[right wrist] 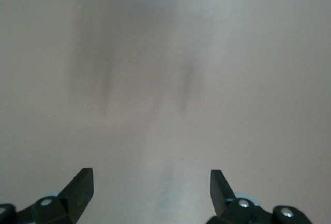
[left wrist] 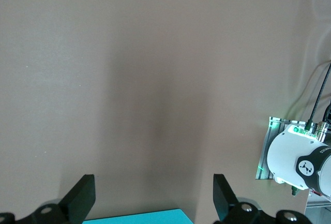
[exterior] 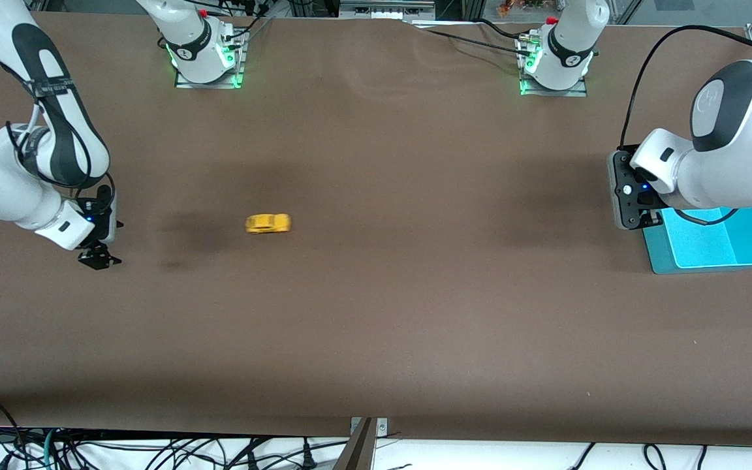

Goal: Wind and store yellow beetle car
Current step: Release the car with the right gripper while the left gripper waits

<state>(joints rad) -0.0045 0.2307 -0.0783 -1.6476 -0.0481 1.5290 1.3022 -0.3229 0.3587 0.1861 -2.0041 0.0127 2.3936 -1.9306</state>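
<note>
yellow beetle car lies free on the desk, toward the right arm's end. right pincer wide, empty, beside it. left pincer wide over the turquoise tray, waiting. storing not done.

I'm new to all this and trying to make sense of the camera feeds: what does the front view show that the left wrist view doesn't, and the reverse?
Only the front view shows the yellow beetle car on the table, free of both arms, and the right gripper near its end of the table. Only the left wrist view shows the left gripper with its fingers spread open and empty. Both show the turquoise tray under the left gripper, and the brown table.
</note>
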